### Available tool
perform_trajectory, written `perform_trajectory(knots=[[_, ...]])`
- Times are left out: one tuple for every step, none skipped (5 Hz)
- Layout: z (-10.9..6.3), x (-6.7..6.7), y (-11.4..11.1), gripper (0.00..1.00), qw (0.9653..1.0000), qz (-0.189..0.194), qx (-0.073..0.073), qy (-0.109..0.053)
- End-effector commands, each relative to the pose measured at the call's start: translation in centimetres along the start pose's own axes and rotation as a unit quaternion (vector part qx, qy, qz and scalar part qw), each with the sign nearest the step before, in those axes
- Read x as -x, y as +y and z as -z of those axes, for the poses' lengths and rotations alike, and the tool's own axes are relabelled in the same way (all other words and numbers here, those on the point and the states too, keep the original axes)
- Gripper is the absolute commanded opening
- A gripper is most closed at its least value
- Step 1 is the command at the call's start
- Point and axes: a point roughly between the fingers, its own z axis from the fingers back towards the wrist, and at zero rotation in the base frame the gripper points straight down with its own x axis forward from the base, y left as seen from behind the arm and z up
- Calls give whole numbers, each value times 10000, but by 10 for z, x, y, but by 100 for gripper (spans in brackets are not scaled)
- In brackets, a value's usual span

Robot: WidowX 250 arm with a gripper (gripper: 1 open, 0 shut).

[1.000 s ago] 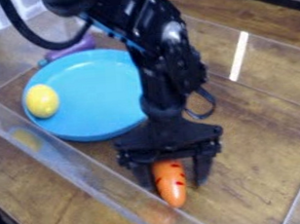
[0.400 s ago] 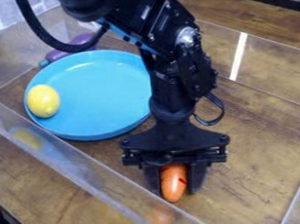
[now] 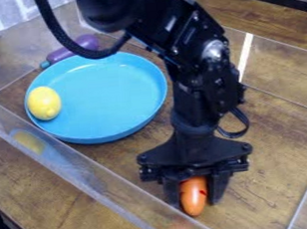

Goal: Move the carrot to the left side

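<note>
The orange carrot (image 3: 194, 195) lies on the wooden tabletop near the front edge, only its lower end showing below the black gripper (image 3: 191, 188). The gripper points straight down and is shut on the carrot, its two fingers pressed against the carrot's sides. The carrot's leafy top is hidden by the gripper body. The black arm (image 3: 178, 45) rises from the gripper toward the upper left.
A blue plate (image 3: 108, 100) sits left of the arm with a yellow lemon (image 3: 44, 102) on its left part. A purple toy (image 3: 91, 43) peeks out behind the plate. A clear plastic wall (image 3: 81, 177) borders the front left of the table.
The gripper has closed on the carrot. Arm and carrot have shifted toward the right and the near edge.
</note>
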Motion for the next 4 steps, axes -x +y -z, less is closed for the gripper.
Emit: perform_trajectory(knots=[[-4, -7, -7, 0, 9999, -103, 49, -121], [-5, -14, -7, 0, 9995, -244, 20, -192], [-8, -13, -6, 0, 9997, 125, 25, -212], [-10, -11, -5, 0, 9985, 490, 27, -224]])
